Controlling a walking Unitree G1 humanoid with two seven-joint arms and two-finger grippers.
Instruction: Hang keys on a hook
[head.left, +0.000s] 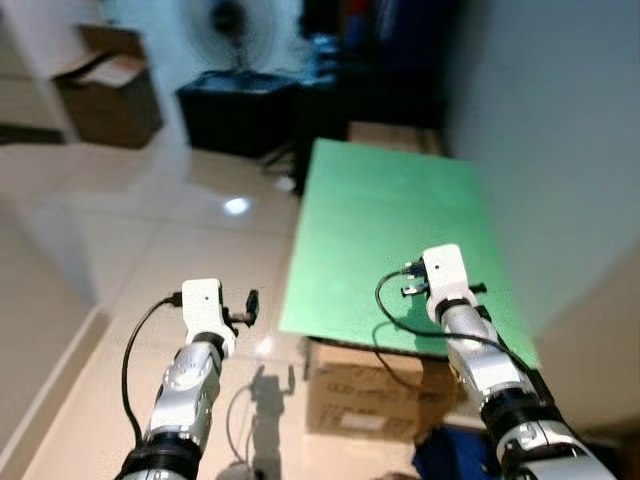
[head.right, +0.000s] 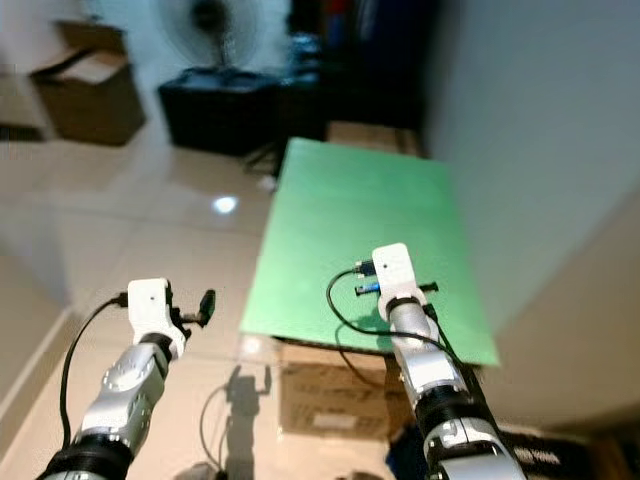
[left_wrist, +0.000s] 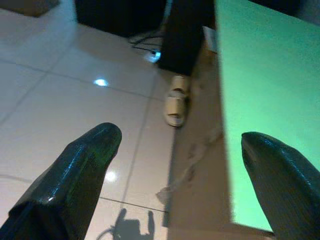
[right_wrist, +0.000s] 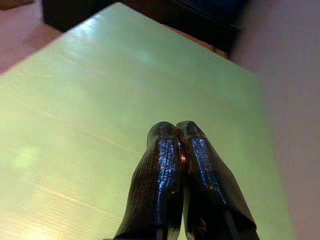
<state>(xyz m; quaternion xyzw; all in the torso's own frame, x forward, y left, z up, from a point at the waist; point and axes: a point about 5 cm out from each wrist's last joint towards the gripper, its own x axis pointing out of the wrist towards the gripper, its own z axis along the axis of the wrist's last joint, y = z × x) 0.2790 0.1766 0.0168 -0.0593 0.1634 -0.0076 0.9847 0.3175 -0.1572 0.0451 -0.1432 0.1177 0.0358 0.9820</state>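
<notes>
A pale tiled floor (head.left: 150, 230) runs back to a cardboard box (head.left: 108, 85), a standing fan (head.left: 235, 30) and dark furniture (head.left: 240, 110) along the far wall; the head views are slightly blurred. A bare green tabletop (head.left: 390, 220) stands against the grey wall (head.left: 560, 130) on the robot's right, with a second carton (head.left: 365, 395) beneath its near edge. A light sandal (left_wrist: 176, 102) lies on the floor beside the table's base.

The left gripper (left_wrist: 180, 165) is held over the floor just beside the table's near left corner, its two black fingers spread wide apart with nothing between them. The right gripper (right_wrist: 176, 142) is held above the green surface near its front edge, its fingers pressed together tip to tip; nothing can be seen caught between them.

No keys and no hook can be made out on the table, on the floor or on the wall, so the place of the task's thing cannot be told from these views.

Judged from this, the step in hand is the approach or search: both arms are raised and ready, but nothing is held. The next move probably calls for finding the keys first, by turning the head or walking on, and only then for parting the right fingers or lowering the left gripper to take them.
</notes>
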